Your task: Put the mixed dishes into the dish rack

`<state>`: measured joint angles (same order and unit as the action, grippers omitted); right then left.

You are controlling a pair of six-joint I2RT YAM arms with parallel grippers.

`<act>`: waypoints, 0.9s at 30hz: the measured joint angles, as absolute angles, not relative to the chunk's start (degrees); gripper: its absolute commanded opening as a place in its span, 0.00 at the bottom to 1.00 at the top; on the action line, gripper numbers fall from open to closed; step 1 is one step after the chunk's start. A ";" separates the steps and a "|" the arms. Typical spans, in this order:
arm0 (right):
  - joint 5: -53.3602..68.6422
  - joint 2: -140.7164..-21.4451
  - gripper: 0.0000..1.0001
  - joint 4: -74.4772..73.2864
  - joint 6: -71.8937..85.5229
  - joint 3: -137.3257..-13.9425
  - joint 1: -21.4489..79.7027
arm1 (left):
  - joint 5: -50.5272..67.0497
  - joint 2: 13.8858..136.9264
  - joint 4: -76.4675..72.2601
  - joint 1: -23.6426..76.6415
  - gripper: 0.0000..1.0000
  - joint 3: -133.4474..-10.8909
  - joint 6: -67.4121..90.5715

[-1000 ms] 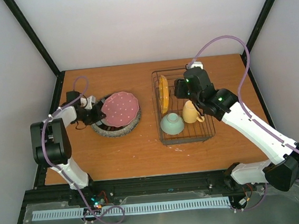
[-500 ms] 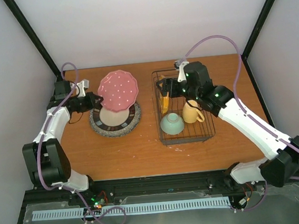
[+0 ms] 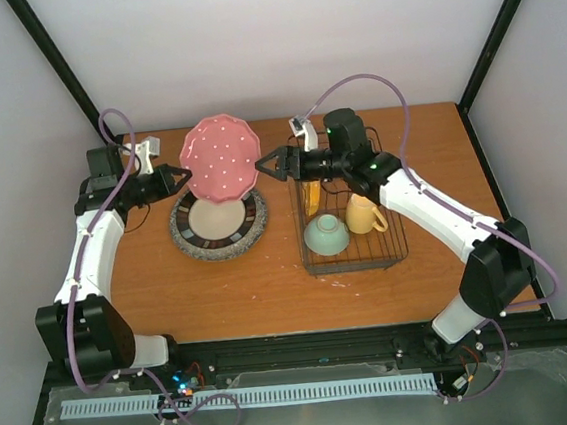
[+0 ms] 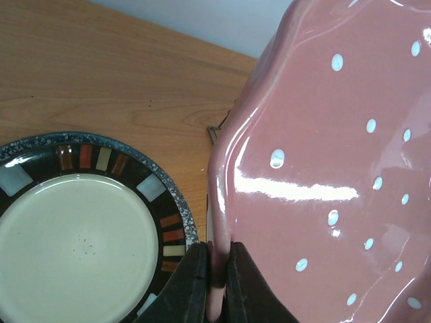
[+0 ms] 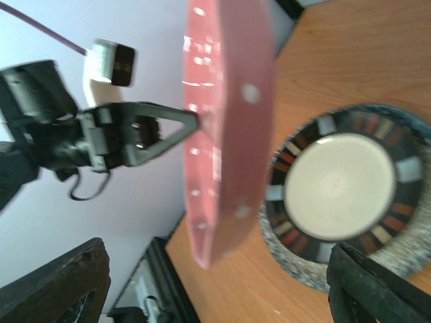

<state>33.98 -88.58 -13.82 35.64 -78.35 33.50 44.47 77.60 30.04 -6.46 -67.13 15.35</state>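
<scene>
My left gripper (image 3: pixel 181 175) is shut on the left rim of the pinkish-orange white-dotted scalloped plate (image 3: pixel 220 158) and holds it tilted up in the air behind the plate stack. In the left wrist view the fingers (image 4: pixel 194 282) pinch the plate's edge (image 4: pixel 323 168). My right gripper (image 3: pixel 264 164) is open just right of that plate, not touching it; in its view the plate (image 5: pixel 229 121) shows edge-on between the wide-apart fingers (image 5: pixel 60 282). The dark-rimmed cream-centred plate (image 3: pixel 219 219) lies on the grey speckled plate (image 3: pixel 188 246). The black wire dish rack (image 3: pixel 392 247) holds the yellow mug (image 3: pixel 364 215) and the pale green bowl (image 3: pixel 324 235).
A yellow dish (image 3: pixel 310 185) stands on edge in the rack's left side. Black frame posts stand at the table's back corners, with white walls behind. The right arm reaches across the rack's back edge.
My left arm has lifted the dotted plate off the stack and carried it up and back. My right arm has swung left from over the rack, its open gripper now beside the plate.
</scene>
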 measured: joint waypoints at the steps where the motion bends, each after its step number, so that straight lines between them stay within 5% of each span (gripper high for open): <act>1: 35.66 -89.08 0.86 -11.62 36.97 -78.35 33.50 | 44.45 77.60 30.17 -6.44 0.01 -67.13 15.38; 16: 42.17 -97.12 0.80 -2.87 42.54 -82.52 34.74 | 45.08 77.49 30.55 -6.42 0.01 -67.13 15.81; 21: 43.16 -101.25 0.61 -0.99 43.64 -86.04 36.40 | 45.89 76.93 30.52 -6.42 0.01 -67.13 16.21; 23: 43.88 -103.33 0.42 0.27 44.29 -87.70 37.17 | 46.17 76.62 30.52 -6.42 0.01 -67.13 16.25; 25: 44.34 -105.23 0.06 1.58 45.21 -89.10 37.74 | 45.98 76.42 30.59 -6.61 0.01 -67.13 16.38; 27: 44.40 -106.54 0.03 3.01 45.80 -89.65 37.56 | 46.15 76.20 30.39 -7.16 0.01 -67.13 16.69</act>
<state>44.40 -106.54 3.01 45.80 -89.65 37.56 46.15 76.20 30.39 -7.16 -67.13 16.69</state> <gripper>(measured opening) 0.239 0.055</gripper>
